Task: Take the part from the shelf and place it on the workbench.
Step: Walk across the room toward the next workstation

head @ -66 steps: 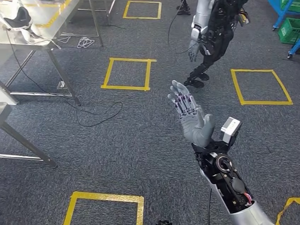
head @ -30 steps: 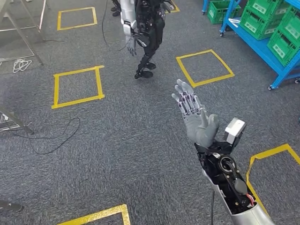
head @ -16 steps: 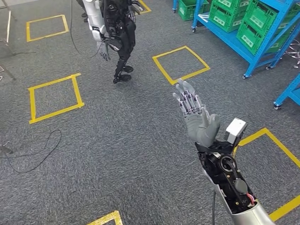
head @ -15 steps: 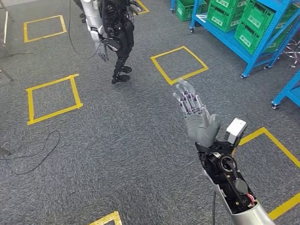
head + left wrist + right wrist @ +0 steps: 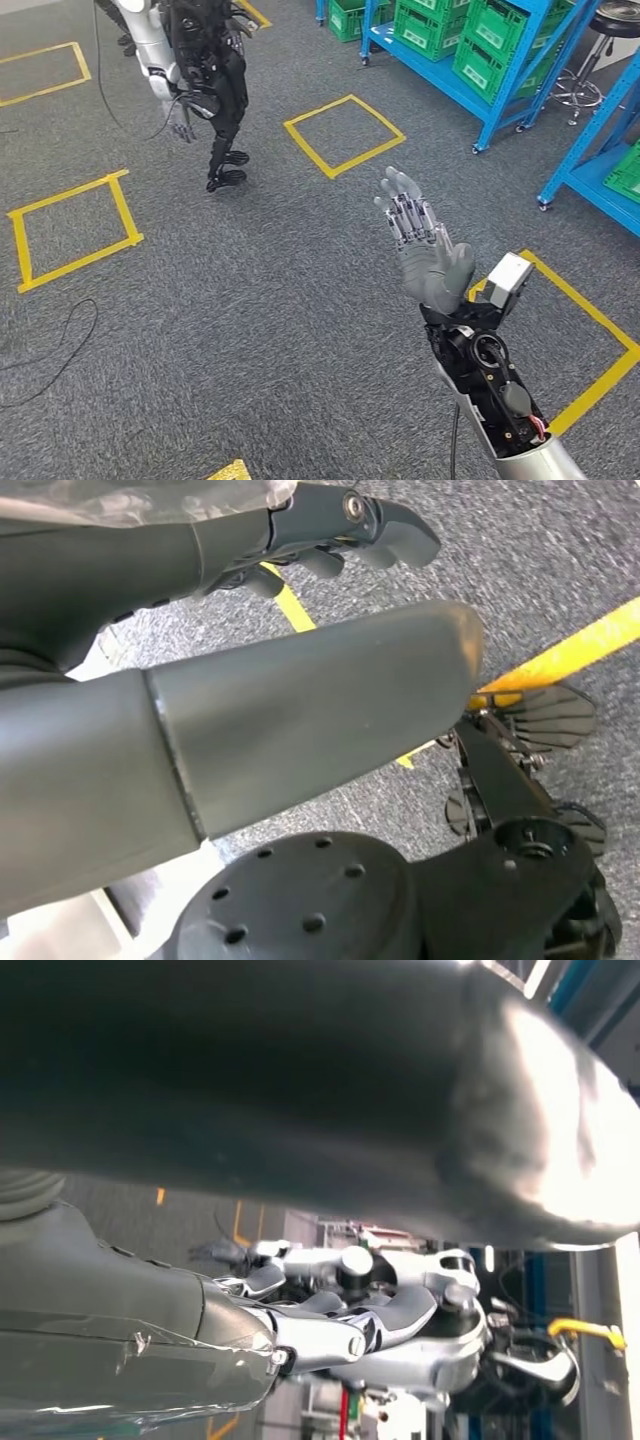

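Observation:
My right hand [image 5: 423,245] is raised in front of me over the grey carpet, palm towards me, fingers close together and nothing in it. In the right wrist view the same hand [image 5: 302,1330] has its fingers stretched out, empty. The left wrist view has my left hand [image 5: 264,630] hanging low near the floor, thumb and dark fingers [image 5: 362,520] extended, holding nothing. A blue shelf [image 5: 483,95] with green crates [image 5: 490,60] stands at the far right. I cannot make out the part itself.
Another humanoid robot [image 5: 200,70] stands at the far left with a cable trailing. A second blue shelf [image 5: 596,150] stands at the right edge, a stool [image 5: 604,20] behind it. Yellow tape squares [image 5: 343,135] mark the carpet. A black cable [image 5: 53,350] lies at the left.
The camera has swung to the right: the tables have left the picture, the other robot has slid left, and the blue shelves have come in. My right hand stays raised and empty.

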